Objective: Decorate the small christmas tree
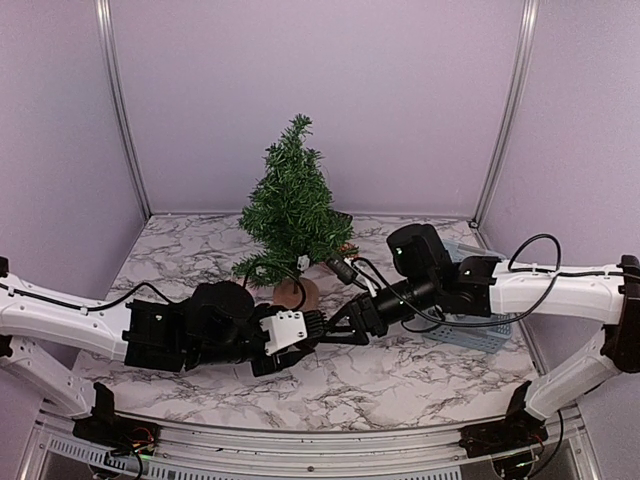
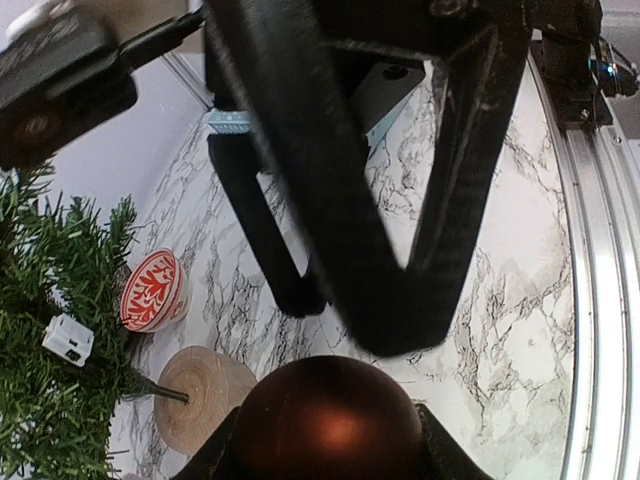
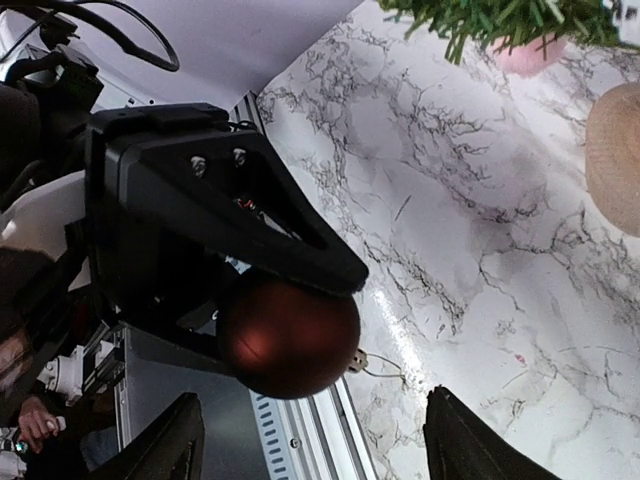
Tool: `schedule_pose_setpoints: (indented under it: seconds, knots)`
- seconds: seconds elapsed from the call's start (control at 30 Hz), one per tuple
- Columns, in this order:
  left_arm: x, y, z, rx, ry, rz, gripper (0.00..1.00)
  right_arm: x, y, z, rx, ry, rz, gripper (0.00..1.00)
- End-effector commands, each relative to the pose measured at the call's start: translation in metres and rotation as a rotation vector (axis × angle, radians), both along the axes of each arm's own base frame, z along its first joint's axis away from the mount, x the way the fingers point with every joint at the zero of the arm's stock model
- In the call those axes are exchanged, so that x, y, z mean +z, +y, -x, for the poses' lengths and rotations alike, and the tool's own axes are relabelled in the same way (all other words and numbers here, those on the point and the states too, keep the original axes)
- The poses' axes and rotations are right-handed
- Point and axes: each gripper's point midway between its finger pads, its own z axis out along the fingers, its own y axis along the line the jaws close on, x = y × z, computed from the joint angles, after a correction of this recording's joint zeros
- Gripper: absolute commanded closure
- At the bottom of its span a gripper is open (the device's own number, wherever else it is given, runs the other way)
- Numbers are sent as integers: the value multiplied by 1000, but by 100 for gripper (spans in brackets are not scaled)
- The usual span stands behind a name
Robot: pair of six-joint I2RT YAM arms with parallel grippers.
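The small christmas tree [image 1: 292,205] stands upright at the middle back of the marble table, on its round tan base [image 1: 297,293]. Close in front of the base the two grippers meet tip to tip. My left gripper [image 2: 330,452] is shut on a dark red bauble [image 2: 330,415]. In the right wrist view the same bauble [image 3: 290,335] sits between the left gripper's black fingers, its cap and thin loop [image 3: 375,366] pointing sideways. My right gripper [image 3: 315,445] is open, with its fingertips [image 3: 172,442] wide apart on either side of the bauble and clear of it.
A red-and-white patterned bowl stands on the table by the tree's base [image 2: 205,408]. A white tag [image 2: 68,340] hangs in the branches. A pale blue basket [image 1: 470,335] sits at the right under the right arm. Purple walls close in the back and both sides.
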Motion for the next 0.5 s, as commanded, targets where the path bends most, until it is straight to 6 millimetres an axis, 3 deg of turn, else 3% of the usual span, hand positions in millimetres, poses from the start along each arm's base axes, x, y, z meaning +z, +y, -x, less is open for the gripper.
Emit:
schedule_pose_setpoints:
  seconds: [0.0, 0.23, 0.47]
  knots:
    - [37, 10, -6, 38, 70, 217, 61, 52, -6, -18, -15, -181, -128, 26]
    - [67, 49, -18, 85, 131, 421, 62, 80, -27, -45, -94, -448, -184, 32]
    - [97, 73, -24, 77, 153, 554, 64, 93, -15, -59, -79, -593, -215, 49]
